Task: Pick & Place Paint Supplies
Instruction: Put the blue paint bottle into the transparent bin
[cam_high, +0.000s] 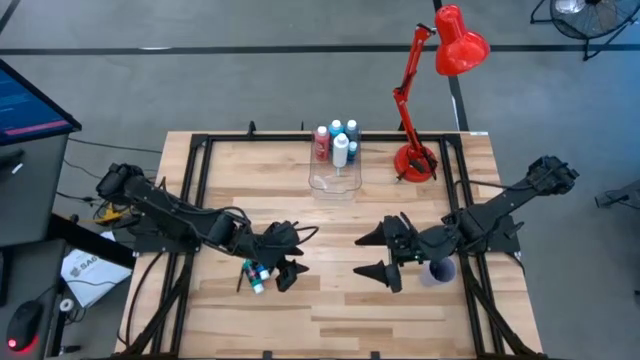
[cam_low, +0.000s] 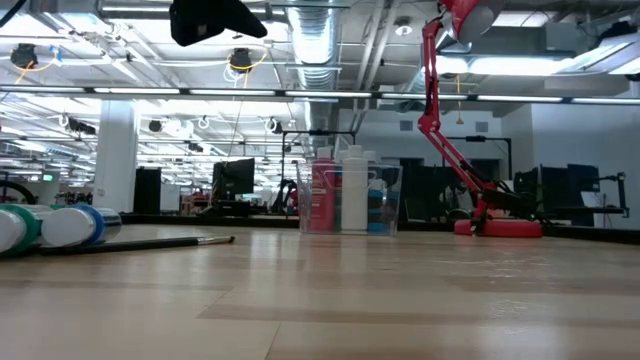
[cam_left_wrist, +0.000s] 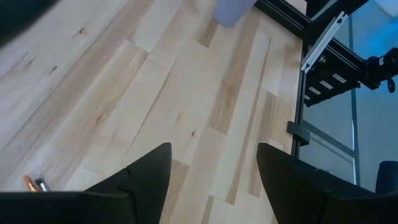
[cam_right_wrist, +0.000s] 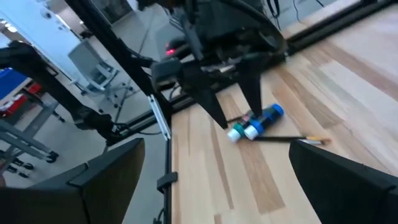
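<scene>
Surface (cam_high: 340, 300): pale wood planks, black frame rails along the left, right and far edges.

Clear box (cam_high: 335, 172): upper centre of the high view, at the far edge; holds upright paint bottles (cam_high: 340, 150) in red, white and blue.

Small blue-green tubes (cam_high: 257, 276): lower left of centre, lying on the wood with a thin dark paintbrush (cam_right_wrist: 289, 139) beside them.

Left end effector (cam_high: 290, 252): fingers part open, empty, directly over the tubes.

Right end effector (cam_high: 376, 254): fingers spread wide, empty, right of centre, facing the left one.

Purple cup (cam_high: 437, 272): beneath the right arm.

Red lamp (cam_high: 430, 90): upper right corner.

Open room: bare wood between the end effectors and along the near edge.
</scene>
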